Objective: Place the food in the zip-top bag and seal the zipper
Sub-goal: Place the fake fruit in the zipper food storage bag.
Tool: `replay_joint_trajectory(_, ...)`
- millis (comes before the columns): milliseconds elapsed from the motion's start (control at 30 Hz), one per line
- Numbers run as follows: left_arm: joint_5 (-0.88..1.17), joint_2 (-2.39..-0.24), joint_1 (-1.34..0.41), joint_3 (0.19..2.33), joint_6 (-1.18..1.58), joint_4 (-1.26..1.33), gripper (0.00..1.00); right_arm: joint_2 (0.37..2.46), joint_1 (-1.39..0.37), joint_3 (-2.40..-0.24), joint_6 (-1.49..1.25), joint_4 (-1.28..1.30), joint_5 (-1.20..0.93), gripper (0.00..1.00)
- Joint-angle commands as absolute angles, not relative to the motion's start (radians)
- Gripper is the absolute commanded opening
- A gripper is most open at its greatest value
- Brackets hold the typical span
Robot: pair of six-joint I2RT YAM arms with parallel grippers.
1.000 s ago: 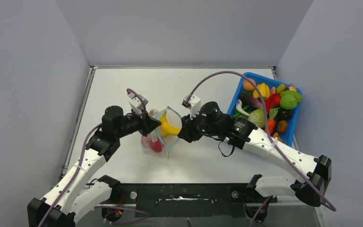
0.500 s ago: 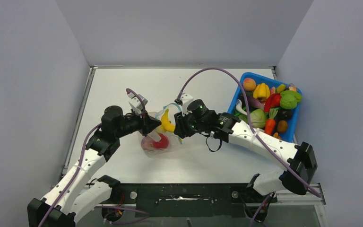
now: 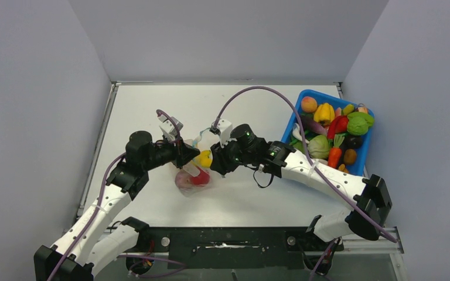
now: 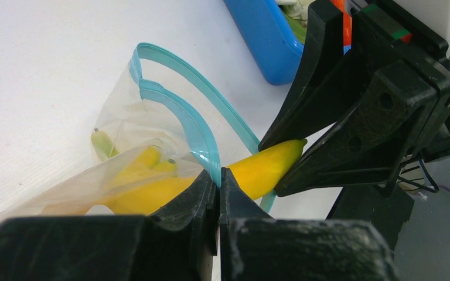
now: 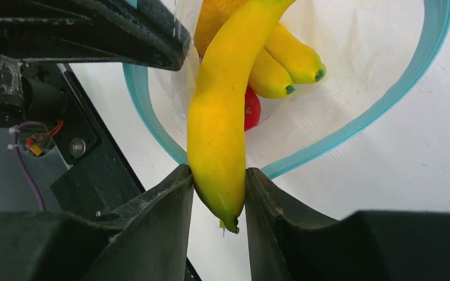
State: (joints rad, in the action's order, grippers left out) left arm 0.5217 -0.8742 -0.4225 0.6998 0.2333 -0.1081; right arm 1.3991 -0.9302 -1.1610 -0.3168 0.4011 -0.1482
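Two arms meet over the middle of the desk (image 3: 146, 111), a little left of centre and closer to the near edge. The left gripper (image 3: 183, 153) (image 4: 218, 178) has its jaws pressed together on the zipper (image 4: 181, 111) (image 5: 387, 96), pinching one lip of the bag (image 3: 190, 175) (image 4: 123, 117) (image 5: 340, 88) and lifting it, so the mouth stands open in a wide loop facing the right arm. The right gripper (image 3: 215, 164) (image 5: 218, 187) clamps the stem end of a banana (image 3: 204, 158) (image 4: 263, 167) (image 5: 220, 134) between both fingers. The fruit's far end passes through the zipper loop into the bag, while the held end remains outside the mouth. Inside the bag lie a small bunch of yellow bananas (image 5: 287, 58), a red piece (image 3: 196, 178) (image 5: 251, 108) and a pale green-tipped piece (image 4: 101, 143). The bottom of the bag rests on the desk. A blue bin (image 3: 296, 117) (image 4: 263, 47) stands at the far right corner of the desk, well apart from the bag, filled with mixed toy fruits and vegetables (image 3: 334, 132).
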Motion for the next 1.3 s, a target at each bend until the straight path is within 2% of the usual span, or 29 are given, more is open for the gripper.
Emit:
replay_joint_trajectory(0, 0.557, -0.854, -0.420, 0.712, 0.242, -0.033, 0.00, 1.401, -0.942, -1.216, -0.244, 0.414, -0.217, 0.35)
replay_joint_trajectory(167, 0.564, -0.857, -0.420, 0.715, 0.243, -0.035, 0.00, 1.386, -0.942, -1.233, -0.156, 0.477, -0.163, 0.37)
replay_joint_trajectory(467, 0.561, -0.839, -0.420, 0.705, 0.246, -0.021, 0.00, 1.421, -0.941, -1.167, -0.221, 0.280, -0.169, 0.36)
replay_joint_trajectory(667, 0.571, -0.845, -0.420, 0.706, 0.250, -0.016, 0.00, 1.412, -0.941, -1.074, -0.195, 0.132, -0.142, 0.25)
replay_joint_trajectory(867, 0.570, -0.839, -0.420, 0.702, 0.253, -0.015, 0.00, 1.368, -0.947, -0.938, -0.181, -0.085, -0.154, 0.25)
replay_joint_trajectory(933, 0.565, -0.836, -0.420, 0.701, 0.253, -0.015, 0.00, 1.374, -0.948, -0.932, -0.182, -0.092, -0.175, 0.28)
replay_joint_trajectory(1033, 0.565, -0.837, -0.420, 0.703, 0.253, -0.016, 0.00, 1.388, -0.952, -0.970, -0.181, -0.009, -0.173, 0.40)
replay_joint_trajectory(1267, 0.550, -0.839, -0.420, 0.703, 0.250, -0.019, 0.00, 1.314, -0.952, -1.022, -0.228, 0.168, -0.019, 0.62)
